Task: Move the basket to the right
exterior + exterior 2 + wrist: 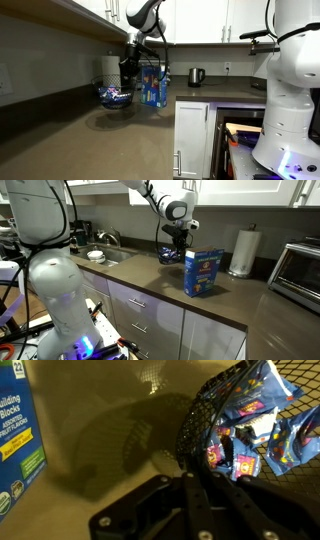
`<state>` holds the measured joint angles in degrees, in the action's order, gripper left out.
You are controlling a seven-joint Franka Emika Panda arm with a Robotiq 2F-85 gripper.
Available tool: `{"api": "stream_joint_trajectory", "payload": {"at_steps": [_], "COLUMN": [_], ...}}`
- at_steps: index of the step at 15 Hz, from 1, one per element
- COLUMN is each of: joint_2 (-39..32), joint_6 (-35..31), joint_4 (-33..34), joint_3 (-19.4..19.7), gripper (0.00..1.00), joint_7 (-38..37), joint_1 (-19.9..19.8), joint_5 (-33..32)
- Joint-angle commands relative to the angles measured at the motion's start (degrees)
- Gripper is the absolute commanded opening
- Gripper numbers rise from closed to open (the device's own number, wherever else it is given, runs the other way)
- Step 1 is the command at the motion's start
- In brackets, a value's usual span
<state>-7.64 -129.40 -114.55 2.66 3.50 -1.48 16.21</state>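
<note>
The wrist view shows the hand [186, 468] pinching the basket [215, 400] rim.

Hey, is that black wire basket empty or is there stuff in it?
Not empty. In the wrist view, the basket holds several colourful packets, visible through its mesh.

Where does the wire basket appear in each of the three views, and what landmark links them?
Exterior view: basket left of centre, just left of the blue box.
Exterior view: basket near centre, up and left of the blue box.
Wrist view: basket upper right; blue box at the left edge.
Shared landmark: the blue box.
</note>
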Motion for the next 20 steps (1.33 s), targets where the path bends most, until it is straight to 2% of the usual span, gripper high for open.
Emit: {"api": "stream_joint_trajectory", "payload": {"at_steps": [1,6,13,14,15,20], "joint_2": [-4.0,-7.5,-9.1,-9.1,-8.9,-6.5], "joint_6": [1.1,1.4,1.1,1.1,1.2,2.0], "joint_4": [3.6,5.1,4.1,3.9,3.6,1.8], "joint_3": [-0.3,-0.6,-0.6,-0.6,-0.7,-1.0], "gripper": [0.01,0.01,0.01,0.29,0.30,0.62], "joint_7": [-1.3,-1.4,-2.4,-2.6,-2.8,-4.4], "joint_1": [-1.4,-2.9,-2.9,-2.7,-2.5,-1.2], "joint_5": [2.1,4.6,3.2,2.7,2.3,-0.3]}}
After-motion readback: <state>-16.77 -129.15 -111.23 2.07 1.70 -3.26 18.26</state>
